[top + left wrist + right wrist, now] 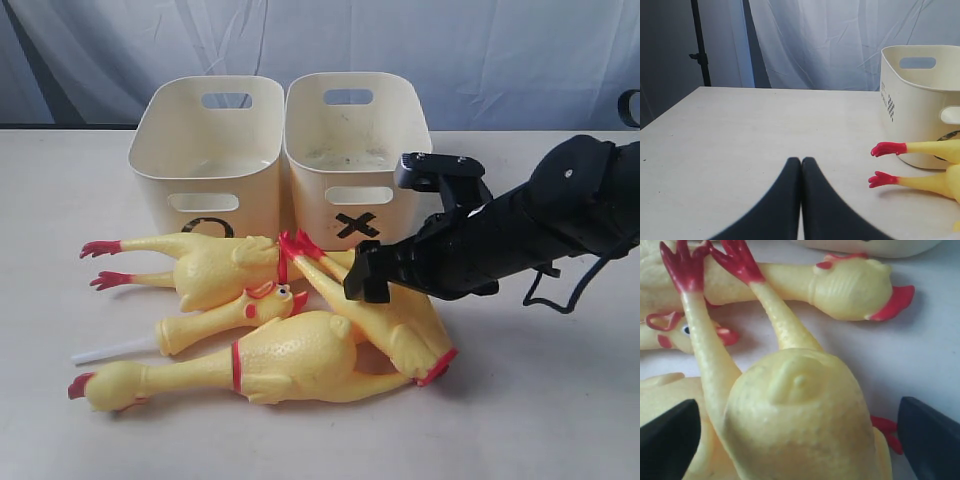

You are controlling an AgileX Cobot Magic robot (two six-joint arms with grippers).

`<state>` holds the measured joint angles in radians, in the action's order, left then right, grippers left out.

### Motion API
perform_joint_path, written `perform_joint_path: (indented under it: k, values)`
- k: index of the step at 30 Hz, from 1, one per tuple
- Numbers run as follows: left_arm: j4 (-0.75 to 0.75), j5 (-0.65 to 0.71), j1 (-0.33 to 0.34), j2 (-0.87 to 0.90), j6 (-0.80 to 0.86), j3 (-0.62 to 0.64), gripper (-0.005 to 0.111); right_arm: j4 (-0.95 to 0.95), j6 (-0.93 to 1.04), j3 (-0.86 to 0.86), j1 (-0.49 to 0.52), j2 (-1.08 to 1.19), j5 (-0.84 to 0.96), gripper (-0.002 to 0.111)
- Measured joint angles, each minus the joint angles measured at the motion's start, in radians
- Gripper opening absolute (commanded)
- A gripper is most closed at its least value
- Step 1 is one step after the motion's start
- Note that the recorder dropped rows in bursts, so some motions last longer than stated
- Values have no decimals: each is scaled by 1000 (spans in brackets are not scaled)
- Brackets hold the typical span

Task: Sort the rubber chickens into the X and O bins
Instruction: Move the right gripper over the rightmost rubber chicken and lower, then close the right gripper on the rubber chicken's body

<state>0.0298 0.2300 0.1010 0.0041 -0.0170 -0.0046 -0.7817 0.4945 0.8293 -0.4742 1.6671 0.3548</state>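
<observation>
Sorting is not yet begun: four yellow red-footed rubber chickens (290, 360) are found on the surface (540, 400) before the cream plastic O bin (160, 190) and X bin (310, 190), right fingers (932, 437) spread astride one, left fingers (790, 200) pressed together.

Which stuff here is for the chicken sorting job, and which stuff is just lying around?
For the job:
- four rubber chickens
- O bin
- X bin
- right gripper, open over one chicken

Just lying about:
- white stick beside the chickens
- curtain
- black stand
</observation>
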Motion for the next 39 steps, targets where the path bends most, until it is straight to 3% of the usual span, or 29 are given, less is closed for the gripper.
perform_joint_path:
  k: [6, 14, 23, 39]
  values:
    - [0, 0, 0, 0, 0, 0, 0, -11, 4, 0, 0, 0, 0, 75]
    - [0, 0, 0, 0, 0, 0, 0, -33, 4, 0, 0, 0, 0, 65]
    - [0, 0, 0, 0, 0, 0, 0, -55, 4, 0, 0, 15, 12, -1]
    - [0, 0, 0, 0, 0, 0, 0, -55, 2, 0, 0, 4, 49, -1]
